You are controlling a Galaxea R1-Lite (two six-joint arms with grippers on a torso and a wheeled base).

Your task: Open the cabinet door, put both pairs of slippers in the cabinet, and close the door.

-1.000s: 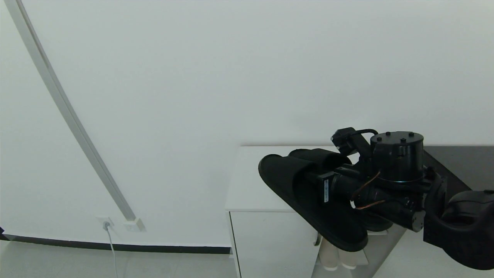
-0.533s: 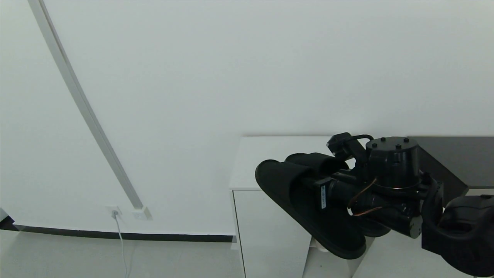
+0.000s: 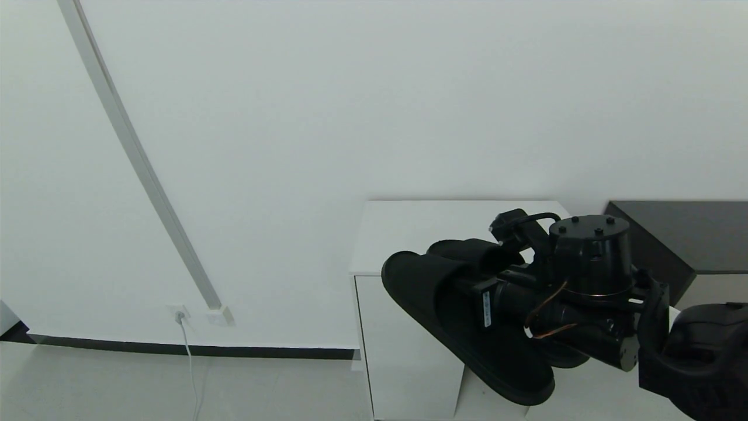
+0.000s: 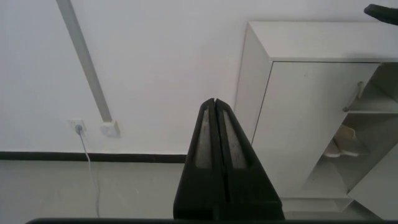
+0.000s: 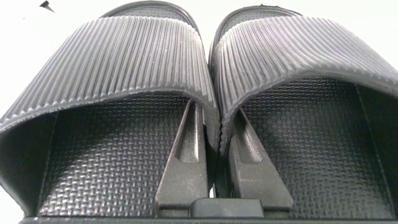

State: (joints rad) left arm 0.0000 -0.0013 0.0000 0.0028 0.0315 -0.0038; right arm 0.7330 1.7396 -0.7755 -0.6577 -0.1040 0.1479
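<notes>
My right gripper [image 3: 464, 283] is shut on a pair of black slippers [image 3: 461, 316], held side by side and tilted in front of the white cabinet [image 3: 409, 234]. One finger [image 5: 186, 155] sits inside each slipper [image 5: 124, 81], pinching their touching sides. The cabinet's [image 4: 311, 43] left door [image 4: 305, 130] with its handle [image 4: 357, 96] is closed. To the right the compartment is open, and a pale pair of slippers [image 4: 344, 142] lies on a shelf inside. My left gripper [image 4: 214, 106] is shut and empty, apart from the cabinet and level with its side.
A dark low unit [image 3: 672, 234] stands against the cabinet's right side. A grey cable duct [image 3: 134, 152] runs slantwise down the white wall to a socket with a white cable [image 3: 181, 318]. Bare floor [image 3: 175, 386] lies to the left of the cabinet.
The camera has shifted, so cabinet and wall stand differently in the picture. The black slippers stay in my right gripper, now lower against the cabinet front.
</notes>
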